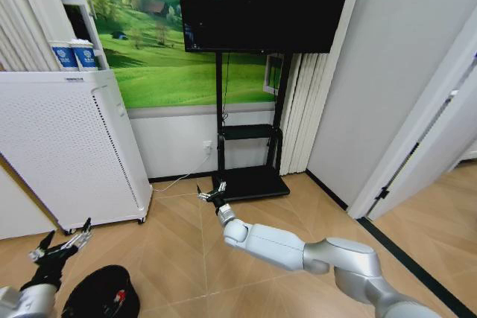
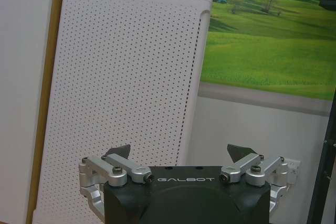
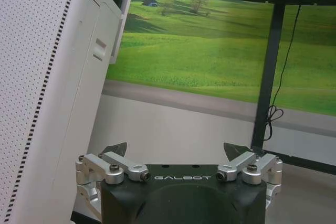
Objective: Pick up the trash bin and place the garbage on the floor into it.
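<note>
Both the left gripper [image 1: 61,244] and right gripper [image 1: 212,196] hang spread wide, empty. The trash bin [image 1: 100,296] sits on the floor beside the left gripper.

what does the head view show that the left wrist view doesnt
Head view alone: the small black round trash bin on the wood floor beside the left end effector, with red-and-white garbage inside it, the right end effector stretched toward the black TV stand, and the dark screen.

Left wrist view alone: the open left end effector close up.

Both: the white perforated cabinet, blue-and-white paper cups and green meadow mural.
</note>
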